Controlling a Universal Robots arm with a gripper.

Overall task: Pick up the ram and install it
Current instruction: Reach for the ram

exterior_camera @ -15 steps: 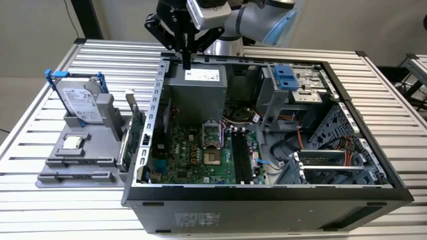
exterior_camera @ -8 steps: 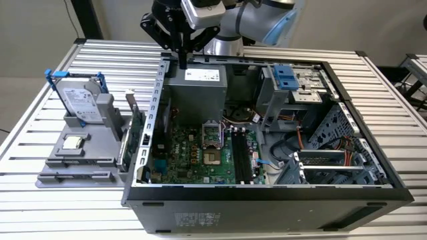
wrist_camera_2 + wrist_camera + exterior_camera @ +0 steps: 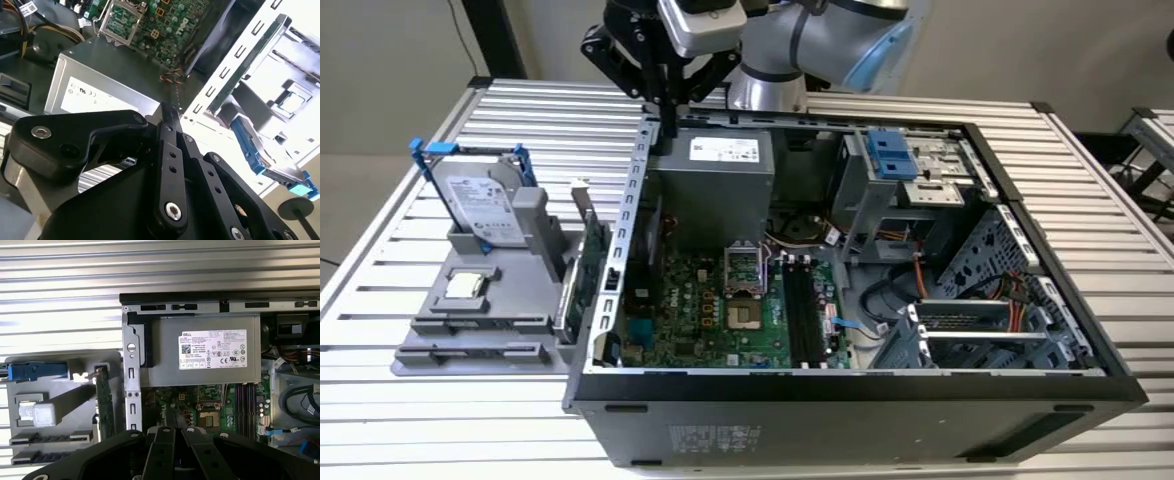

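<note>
- The gripper (image 3: 670,128) hangs over the far corner of the computer case (image 3: 854,385), on the exterior view's left. Its fingers are pinched together with nothing between them.
- The ram (image 3: 50,438) lies in a slot at the near end of the grey holder (image 3: 414,358), on the counter (image 3: 400,425) to the exterior view's left of the case, well apart from the gripper.
- A good grasp likely means opening first, then pinching the stick's thin width near its middle, clear of the upright card (image 3: 591,265).
</note>
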